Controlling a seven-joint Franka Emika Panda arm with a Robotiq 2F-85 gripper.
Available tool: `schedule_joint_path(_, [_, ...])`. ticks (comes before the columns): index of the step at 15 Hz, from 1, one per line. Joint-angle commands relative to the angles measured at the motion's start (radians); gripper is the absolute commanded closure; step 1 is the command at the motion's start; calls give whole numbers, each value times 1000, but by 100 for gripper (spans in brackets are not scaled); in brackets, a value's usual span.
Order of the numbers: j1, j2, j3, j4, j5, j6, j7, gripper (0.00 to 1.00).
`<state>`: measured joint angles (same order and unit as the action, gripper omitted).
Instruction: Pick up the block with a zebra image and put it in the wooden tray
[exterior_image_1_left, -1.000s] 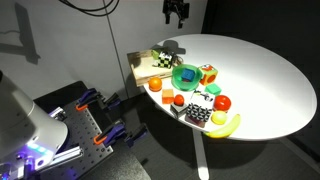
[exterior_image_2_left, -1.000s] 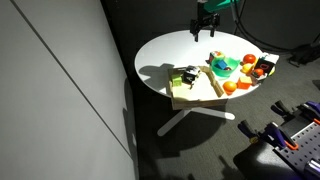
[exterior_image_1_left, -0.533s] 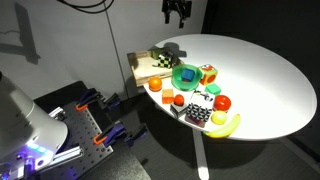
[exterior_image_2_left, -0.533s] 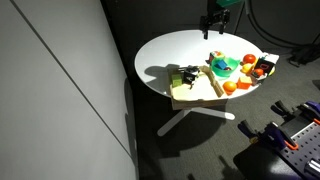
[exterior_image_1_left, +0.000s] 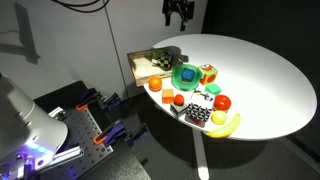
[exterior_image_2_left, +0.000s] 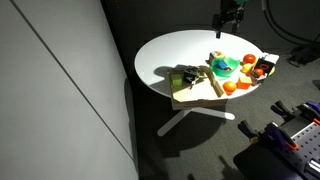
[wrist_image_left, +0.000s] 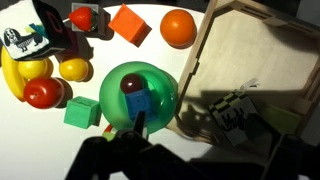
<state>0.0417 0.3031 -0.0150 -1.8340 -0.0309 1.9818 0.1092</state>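
The block with a zebra image (wrist_image_left: 235, 113) lies inside the wooden tray (wrist_image_left: 262, 50), in the corner nearest the green bowl (wrist_image_left: 150, 75). It also shows in both exterior views (exterior_image_1_left: 162, 62) (exterior_image_2_left: 189, 77), on the wooden tray (exterior_image_1_left: 143, 67) (exterior_image_2_left: 200, 93) at the table's edge. My gripper (exterior_image_1_left: 178, 11) (exterior_image_2_left: 228, 17) hangs high above the table, apart from the block, open and empty. In the wrist view only its dark fingers (wrist_image_left: 195, 162) show at the bottom edge.
The green bowl (exterior_image_1_left: 186, 76) holds a blue block and a dark red ball. Beside it lie an orange (wrist_image_left: 178, 27), an orange-red cube (wrist_image_left: 128, 22), a banana (wrist_image_left: 14, 78), a tomato (wrist_image_left: 42, 93), a green block (wrist_image_left: 82, 113) and a dotted black-and-white piece (wrist_image_left: 24, 38).
My gripper has drifted sideways, high above the table, away from the tray. The zebra block stays in the tray.
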Motion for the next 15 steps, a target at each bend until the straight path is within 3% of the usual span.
schedule_joint_path(1, [-11, -85, -4, -87, -18, 17, -3, 0])
schedule_joint_path(9, [-18, -167, -4, -169, -11, 21, -5, 0])
schedule_joint_path(10, [-15, -124, 0, -124, -3, -1, 1, 0])
schedule_joint_path(15, [-16, -138, 0, -140, -2, 0, 1, 0])
